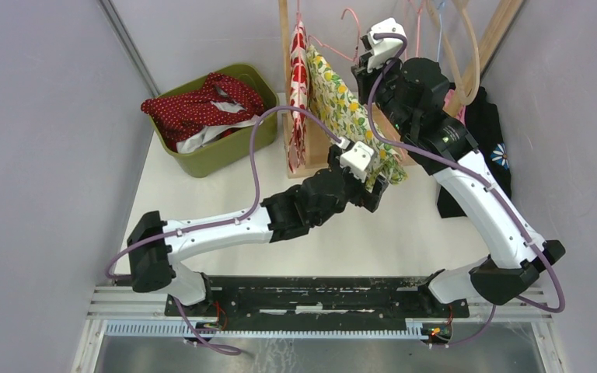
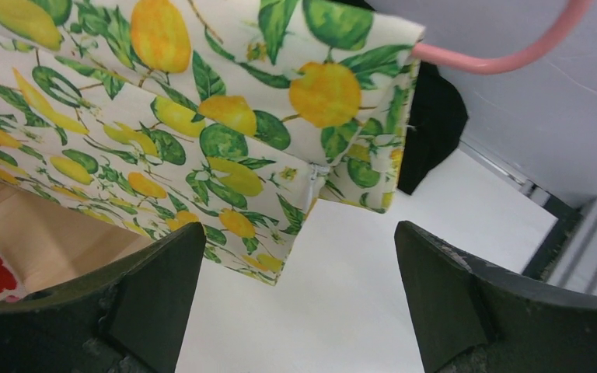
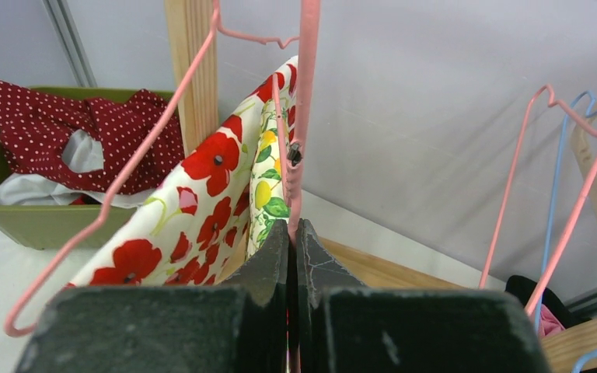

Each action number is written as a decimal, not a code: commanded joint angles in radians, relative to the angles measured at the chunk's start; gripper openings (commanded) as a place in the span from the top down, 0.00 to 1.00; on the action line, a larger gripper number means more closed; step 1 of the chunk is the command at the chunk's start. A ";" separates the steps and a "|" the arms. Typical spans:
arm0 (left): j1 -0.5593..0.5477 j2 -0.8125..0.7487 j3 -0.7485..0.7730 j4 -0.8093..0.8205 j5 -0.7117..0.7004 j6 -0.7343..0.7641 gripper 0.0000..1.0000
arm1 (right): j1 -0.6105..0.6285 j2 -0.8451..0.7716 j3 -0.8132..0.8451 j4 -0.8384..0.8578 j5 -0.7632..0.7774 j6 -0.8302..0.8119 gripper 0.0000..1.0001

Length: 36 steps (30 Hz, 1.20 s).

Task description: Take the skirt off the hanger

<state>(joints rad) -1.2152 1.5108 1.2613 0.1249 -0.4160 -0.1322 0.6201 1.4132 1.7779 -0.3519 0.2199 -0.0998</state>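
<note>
The skirt, white with lemons and green leaves, hangs on a pink wire hanger from the wooden rack. My right gripper is up at the rack, shut on that pink hanger, with the lemon skirt just beyond its tips. My left gripper sits low by the skirt's bottom corner. In the left wrist view it is wide open and holds nothing. The skirt's hem hangs just ahead of its left finger, and the hanger's pink end pokes out at the upper right.
A red-poppy skirt hangs next to the lemon one on its own pink hanger. A green bin with a red dotted garment stands at the back left. Empty pink and blue hangers and a black garment are at the right.
</note>
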 commanded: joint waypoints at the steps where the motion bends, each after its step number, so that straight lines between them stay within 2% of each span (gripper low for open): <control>1: -0.004 0.035 -0.010 0.122 -0.138 0.071 0.02 | 0.012 -0.032 0.069 0.101 -0.013 0.022 0.99; 14: 0.001 0.144 -0.006 0.311 -0.287 0.293 0.07 | 0.032 -0.060 0.089 0.050 -0.033 0.028 0.99; 16: 0.002 0.162 0.020 0.311 -0.272 0.323 0.25 | 0.035 -0.064 0.088 0.042 -0.030 0.025 0.99; 17: 0.002 0.164 0.033 0.303 -0.263 0.330 0.48 | 0.035 -0.064 0.088 0.039 -0.029 0.021 0.99; 18: 0.001 0.161 0.038 0.297 -0.259 0.333 0.75 | 0.036 -0.066 0.089 0.036 -0.027 0.016 0.99; 19: 0.002 0.155 0.038 0.295 -0.259 0.336 0.94 | 0.036 -0.066 0.088 0.036 -0.022 0.011 0.99; 22: 0.000 0.118 0.040 0.258 -0.241 0.342 0.97 | 0.037 -0.063 0.079 0.036 -0.006 -0.008 0.99; 26: -0.001 0.017 0.070 0.123 -0.166 0.330 0.97 | 0.036 -0.060 0.024 0.047 0.030 -0.025 0.99; 29: -0.002 -0.073 0.097 0.002 -0.060 0.306 0.97 | 0.036 -0.059 -0.040 0.067 0.058 -0.044 0.99; 36: -0.003 -0.198 0.266 -0.217 0.112 0.283 0.97 | 0.034 -0.032 -0.147 0.092 0.118 -0.063 0.99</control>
<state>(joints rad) -1.2140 1.4021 1.3930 -0.0032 -0.4412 0.1646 0.6525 1.3823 1.6646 -0.3508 0.2871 -0.1371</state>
